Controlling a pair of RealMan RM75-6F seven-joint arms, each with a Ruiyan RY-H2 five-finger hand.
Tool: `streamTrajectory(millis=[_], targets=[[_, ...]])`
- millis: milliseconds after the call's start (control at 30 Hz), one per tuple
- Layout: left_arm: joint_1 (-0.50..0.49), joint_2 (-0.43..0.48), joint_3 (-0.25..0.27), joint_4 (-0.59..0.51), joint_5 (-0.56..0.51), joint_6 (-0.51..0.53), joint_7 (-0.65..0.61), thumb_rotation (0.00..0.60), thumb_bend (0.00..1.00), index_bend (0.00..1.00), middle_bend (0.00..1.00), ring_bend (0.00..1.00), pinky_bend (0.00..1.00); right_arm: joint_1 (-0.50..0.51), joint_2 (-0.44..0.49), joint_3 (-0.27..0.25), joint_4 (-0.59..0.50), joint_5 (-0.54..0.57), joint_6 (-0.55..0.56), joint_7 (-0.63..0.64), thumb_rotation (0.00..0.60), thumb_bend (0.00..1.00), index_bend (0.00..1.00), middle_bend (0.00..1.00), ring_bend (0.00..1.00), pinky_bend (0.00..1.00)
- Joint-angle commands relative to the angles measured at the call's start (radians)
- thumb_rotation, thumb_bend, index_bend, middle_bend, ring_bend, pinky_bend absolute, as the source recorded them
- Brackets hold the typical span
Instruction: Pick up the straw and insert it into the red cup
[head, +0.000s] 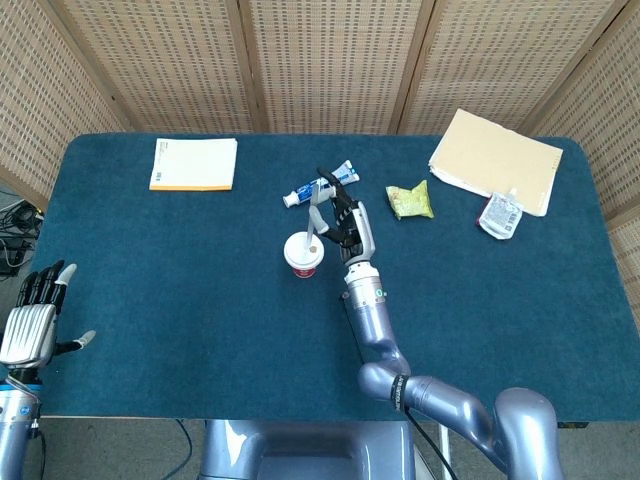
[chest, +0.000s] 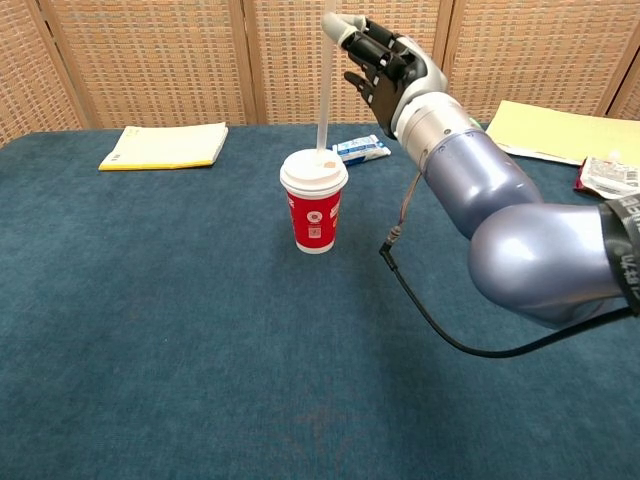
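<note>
At the middle of the blue table (head: 180, 300), my right hand (head: 345, 218) pinches the top of the straw (chest: 324, 90), other fingers spread, just right of and above the red cup (chest: 314, 214). The straw stands nearly upright, its lower tip meeting the cup's white lid (chest: 314, 170) at the opening; I cannot tell whether it has gone in. My left hand (head: 35, 318) hangs off the near left corner, fingers apart, holding nothing. Behind the cup lies a toothpaste tube (head: 318, 187); a green snack packet (head: 410, 201) sits to its right. A yellow notepad (head: 194, 163) lies far left, a manila folder (head: 497, 161) far right with a small pouch (head: 499, 214) at its edge.
</note>
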Motion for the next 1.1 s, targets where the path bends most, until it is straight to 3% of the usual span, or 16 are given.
streamTrajectory(millis=[33,1100], targets=[[0.0,0.0,0.0,-0.001,-0.001,0.0,0.001,0.6,0.05,0.0,0.0,0.0,0.0,0.001,-0.001,-0.002,0.004,0.0,-0.002,0.004,0.6,0.56,0.63,0.22,0.0,0.0],[-0.005,0.001,0.004,-0.009,-0.008,-0.014,0.014,0.6,0.05,0.0,0.0,0.0,0.0,0.007,-0.01,-0.014,0.066,-0.001,-0.03,0.058,0.6,0.56,0.63,0.22,0.0,0.0]])
